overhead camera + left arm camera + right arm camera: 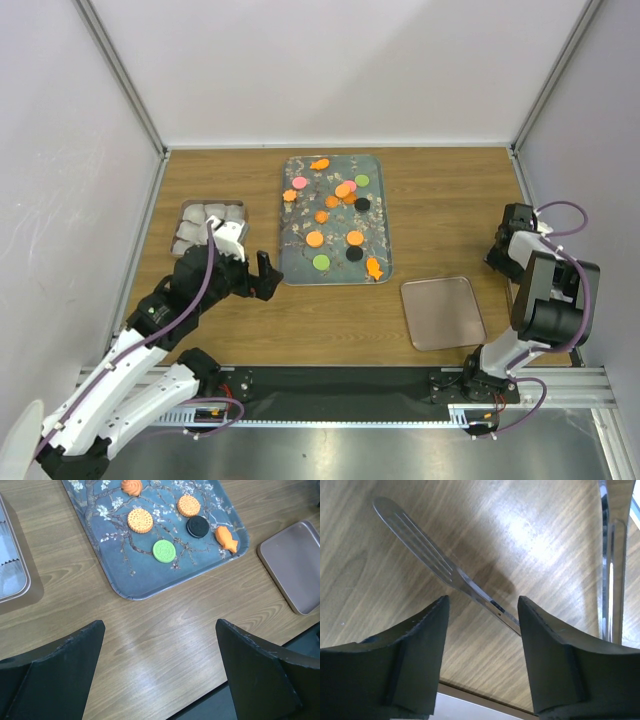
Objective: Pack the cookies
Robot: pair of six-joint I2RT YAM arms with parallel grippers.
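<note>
**Cookies (314, 238) lie on the floral tray; both end effectors apart**

At the left, a clear compartment box (210, 228) stands near the floral tray (297, 268); probably the pieces go there. The left end effector (160, 623) hovers over bare bench (150, 650), fingers wide apart, holding nothing. The pieces look light, stiff and brittle, and lie flat, so I would pinch one gently across its edges. Close neighbours and the tray rim may hinder. Further right lies a small pink tray (443, 312). The right end effector (483, 599) stands apart around the handle of a slotted metal spatula (415, 537), not clamped.
</note>
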